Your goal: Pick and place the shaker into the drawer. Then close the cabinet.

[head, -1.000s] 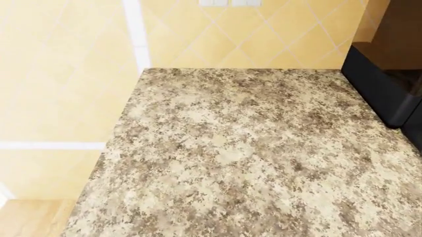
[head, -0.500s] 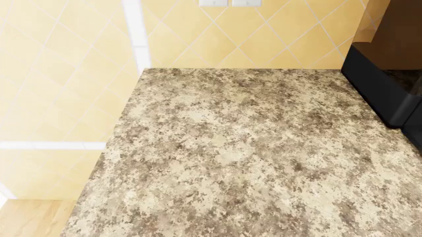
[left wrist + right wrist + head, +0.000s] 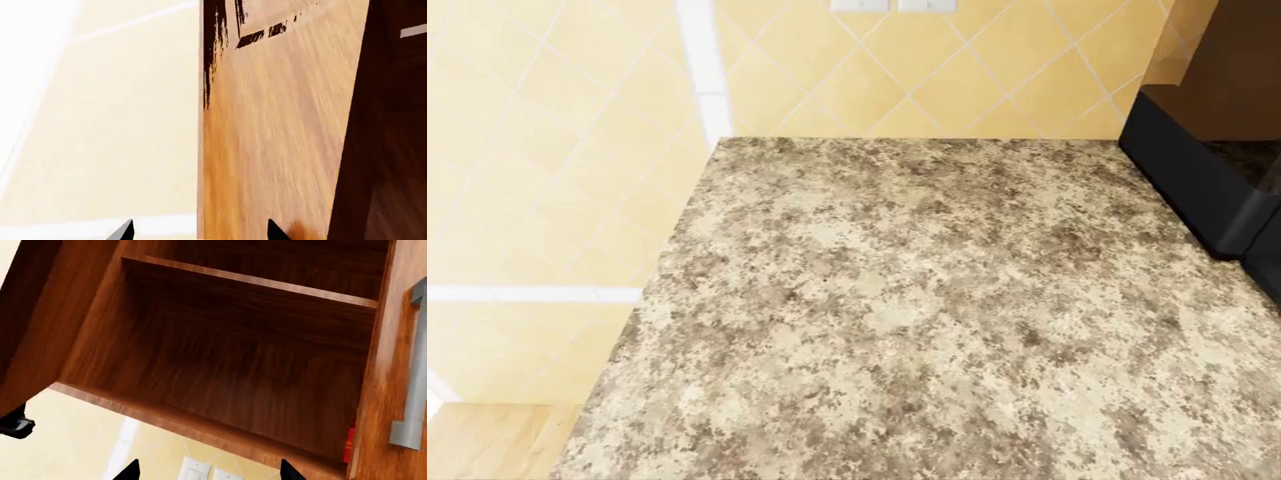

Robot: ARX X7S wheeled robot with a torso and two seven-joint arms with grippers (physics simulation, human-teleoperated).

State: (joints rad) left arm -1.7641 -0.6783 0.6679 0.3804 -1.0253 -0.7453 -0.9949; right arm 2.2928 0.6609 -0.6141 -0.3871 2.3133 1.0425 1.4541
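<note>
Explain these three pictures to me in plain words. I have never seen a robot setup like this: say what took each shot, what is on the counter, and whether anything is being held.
These are simulator renders from a wheeled robot with two arms.

The head camera looks down on a speckled granite countertop, with yellow tiled wall behind it and a black appliance at the right edge. Nothing else shows on the counter in this shot, and neither arm is in it.

The left wrist camera sits by the left gripper; only two dark fingertips show, spread apart, facing a wooden panel.

The right wrist camera shows the right gripper, tips also spread, pointing into an open wooden cabinet with a silver handle beside it.

Nothing is held. A red object, likely the shaker, partly shows inside the cabinet; no drawer appears in any picture.
</note>
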